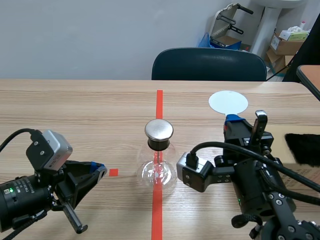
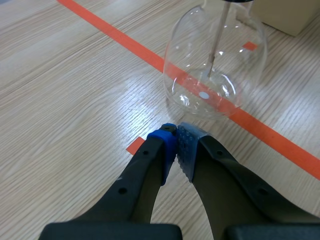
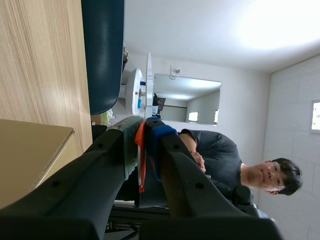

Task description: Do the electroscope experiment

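1. Centrally, the electroscope point(image 1: 158, 160) stands upright on the pale wood-grain desk point(image 1: 75, 110). Its clear glass flask sits on the orange-red tape line, a round metal cap is on top, and a thin rod hangs down inside the glass.
2. The left jaws are together on nothing, the pads point(image 2: 186, 145) touching. They are low over the desk just beside a small tape square, with the flask ahead of them and apart from them.
3. The right jaws point level toward the desk's far side, to the right of the electroscope and are clamped on the lower edge of a white disc point(image 1: 228, 102). Something orange shows between the pads in the right wrist view, possibly the disc's handle, though that is hard to tell.
4. A black furry cloth point(image 1: 302, 147) lies on a tan box point(image 1: 309, 171) at the desk's right edge.
5. A dark blue chair point(image 1: 209, 64) stands at the desk's far side. Behind it are a pale wall, cardboard boxes point(image 1: 287, 42) and a folded trolley point(image 1: 227, 22).
6. The right wrist view catches a person in a dark top point(image 3: 220, 155) under a white ceiling.
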